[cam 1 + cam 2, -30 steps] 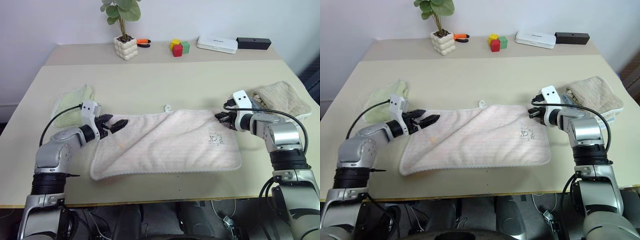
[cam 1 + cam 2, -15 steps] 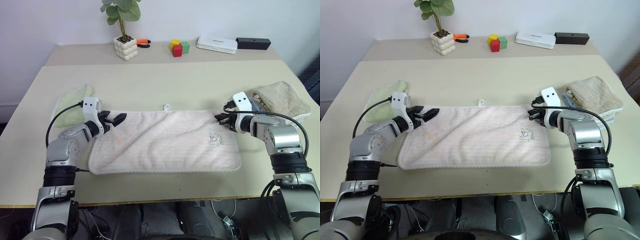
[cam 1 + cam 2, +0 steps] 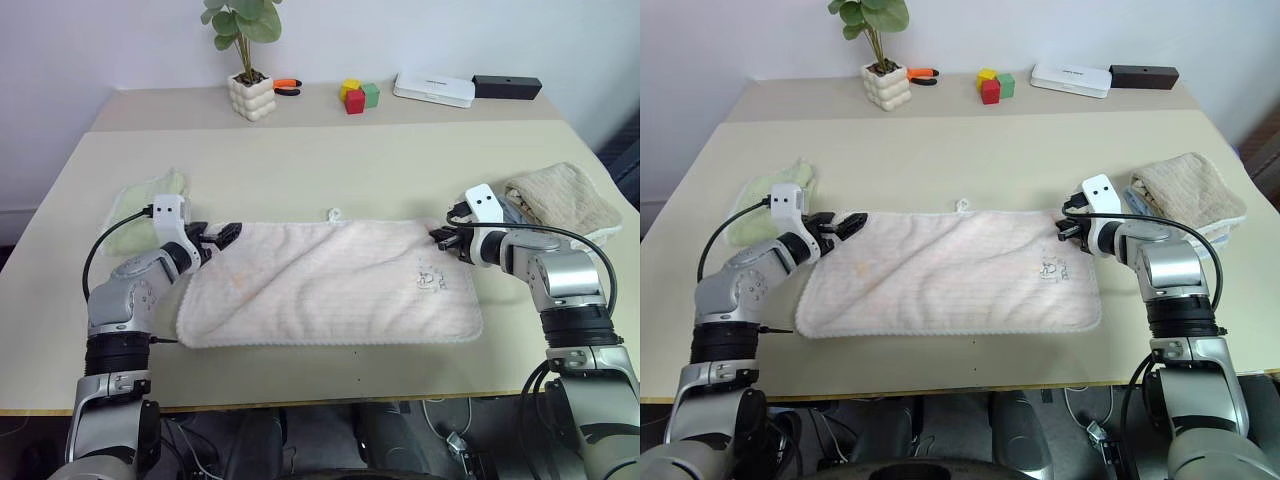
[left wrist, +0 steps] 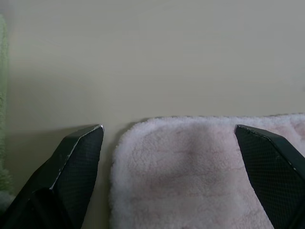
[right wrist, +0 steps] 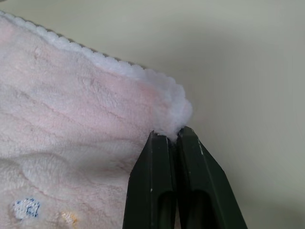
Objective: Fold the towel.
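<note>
Pink towel (image 3: 330, 282) lies flat mid-tabletop (image 3: 330, 170). Right tool (image 3: 441, 238) pinches its 2 o'clock corner; left tool (image 3: 222, 236) gapes wide at the 10 o'clock corner, gripping nothing. Closing short would miss the cloth, and lifting one-sided would skew the fold.

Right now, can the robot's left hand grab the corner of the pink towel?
Probably yes. The left gripper is open, with the towel corner lying between its fingers on the table; nothing blocks it.
</note>
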Controlling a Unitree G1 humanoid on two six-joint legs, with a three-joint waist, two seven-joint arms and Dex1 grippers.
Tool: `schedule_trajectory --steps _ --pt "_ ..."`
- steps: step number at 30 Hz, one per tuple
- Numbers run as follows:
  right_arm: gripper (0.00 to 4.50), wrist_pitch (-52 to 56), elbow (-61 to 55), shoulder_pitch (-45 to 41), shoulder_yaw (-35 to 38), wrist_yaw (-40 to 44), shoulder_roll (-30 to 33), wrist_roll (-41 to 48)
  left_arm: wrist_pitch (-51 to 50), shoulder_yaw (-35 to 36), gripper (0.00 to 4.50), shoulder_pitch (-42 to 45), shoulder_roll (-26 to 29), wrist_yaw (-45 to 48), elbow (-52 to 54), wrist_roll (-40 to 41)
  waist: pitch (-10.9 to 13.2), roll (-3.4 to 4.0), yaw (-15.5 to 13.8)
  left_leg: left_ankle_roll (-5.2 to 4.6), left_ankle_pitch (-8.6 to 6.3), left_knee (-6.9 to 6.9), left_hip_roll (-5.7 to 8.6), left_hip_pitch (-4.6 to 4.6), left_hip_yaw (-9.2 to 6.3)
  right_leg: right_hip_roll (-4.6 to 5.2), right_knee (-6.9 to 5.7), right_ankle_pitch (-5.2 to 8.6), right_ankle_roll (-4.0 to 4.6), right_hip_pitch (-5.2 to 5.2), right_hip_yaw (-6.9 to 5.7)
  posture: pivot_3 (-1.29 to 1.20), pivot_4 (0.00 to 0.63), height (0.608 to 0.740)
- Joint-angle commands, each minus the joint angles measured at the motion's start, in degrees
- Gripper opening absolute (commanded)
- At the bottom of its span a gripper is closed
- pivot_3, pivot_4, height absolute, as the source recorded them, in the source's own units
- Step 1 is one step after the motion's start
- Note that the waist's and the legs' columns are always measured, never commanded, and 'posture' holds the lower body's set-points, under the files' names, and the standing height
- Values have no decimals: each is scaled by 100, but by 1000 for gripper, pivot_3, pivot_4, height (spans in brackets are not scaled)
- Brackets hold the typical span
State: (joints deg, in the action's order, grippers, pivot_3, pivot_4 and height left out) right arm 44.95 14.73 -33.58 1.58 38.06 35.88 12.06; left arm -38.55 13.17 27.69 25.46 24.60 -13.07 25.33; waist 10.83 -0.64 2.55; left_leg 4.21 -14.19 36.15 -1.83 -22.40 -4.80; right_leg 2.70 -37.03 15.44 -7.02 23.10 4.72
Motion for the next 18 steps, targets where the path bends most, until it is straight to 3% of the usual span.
schedule_trajectory --steps 1,3,9,10,18 --pt "0 30 -47 80 -47 16 -8 -20 -509 87 4004 102 -99 -203 -391 49 -4 5 0 0 0 0 0 1 0 0 -1 0 0 -1 0 0 150 740" --pt "0 31 -81 91 -50 15 -2 -27 -818 198 3228 247 -191 -283 -551 186 -8 7 -1 0 0 1 1 6 0 0 -1 0 0 -6 0 0 150 740" --pt "0 79 -188 143 32 -38 23 -3 -1202 221 284 425 -250 -141 -558 255 -9 7 -11 1 0 1 2 7 -1 2 1 1 -2 -12 -1 0 150 740" --pt "0 76 -202 165 37 -39 32 -2 -1236 220 84 435 -251 -107 -549 259 -9 6 -15 1 1 1 2 7 -2 2 1 1 -2 -12 -1 0 150 740" --pt "0 -36 -198 164 179 -180 -62 23 -761 367 84 567 -303 26 -313 257 -8 5 -22 2 1 0 3 6 -3 2 3 2 -2 -13 -2 0 150 740"
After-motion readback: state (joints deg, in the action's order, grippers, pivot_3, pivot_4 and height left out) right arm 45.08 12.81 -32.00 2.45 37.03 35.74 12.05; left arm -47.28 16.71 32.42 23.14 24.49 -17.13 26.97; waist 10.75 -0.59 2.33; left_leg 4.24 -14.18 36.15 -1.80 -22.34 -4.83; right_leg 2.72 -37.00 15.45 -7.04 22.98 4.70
